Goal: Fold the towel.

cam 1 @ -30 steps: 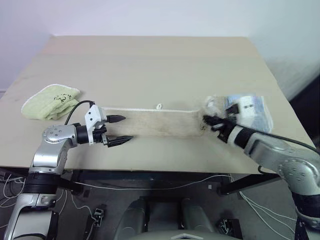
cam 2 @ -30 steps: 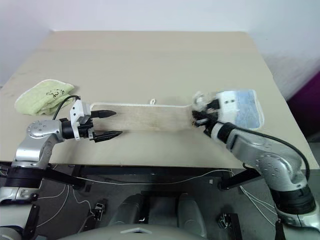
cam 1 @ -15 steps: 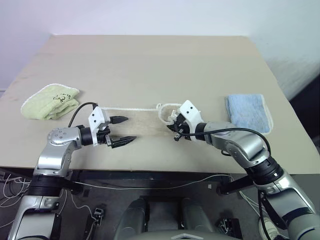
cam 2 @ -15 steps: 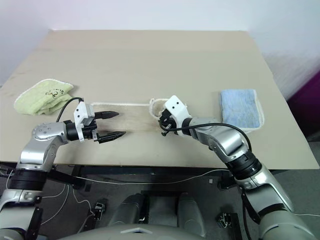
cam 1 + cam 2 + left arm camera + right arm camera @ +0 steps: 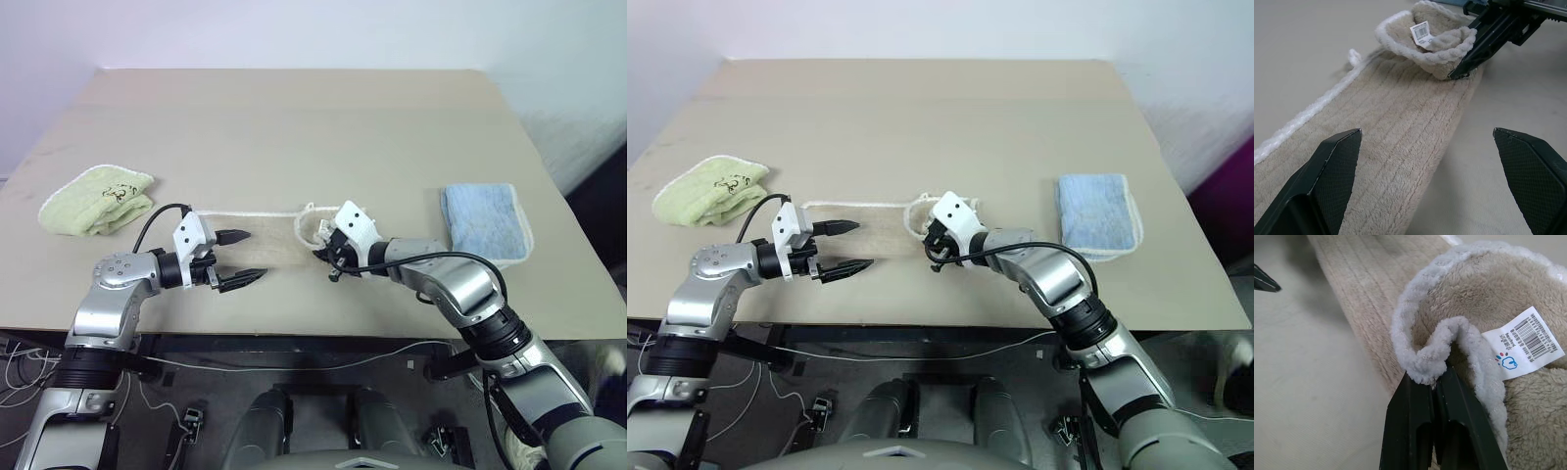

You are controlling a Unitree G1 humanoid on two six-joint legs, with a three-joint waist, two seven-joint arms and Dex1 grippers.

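The beige towel (image 5: 265,240) lies as a long strip with white corded edging near the table's front edge. My right gripper (image 5: 329,258) is shut on the towel's right end (image 5: 1459,298). That end is lifted and curled back over the strip, and a white barcode label (image 5: 1525,340) shows on it. My left gripper (image 5: 253,255) stands open at the strip's left part, one finger above the cloth and the other past its front edge, with nothing between them. In the left wrist view the raised end (image 5: 1435,44) and the right gripper's black fingers (image 5: 1484,41) are straight ahead.
A light-green folded towel (image 5: 98,199) with a scribble lies at the table's left edge. A light-blue folded towel (image 5: 482,220) lies at the right. The tan table (image 5: 294,127) stretches bare behind the strip; its front edge runs just under both arms.
My right gripper has carried the towel's right end leftward from beside the blue towel, so the end now curls over the strip. The left gripper has stayed put, open.
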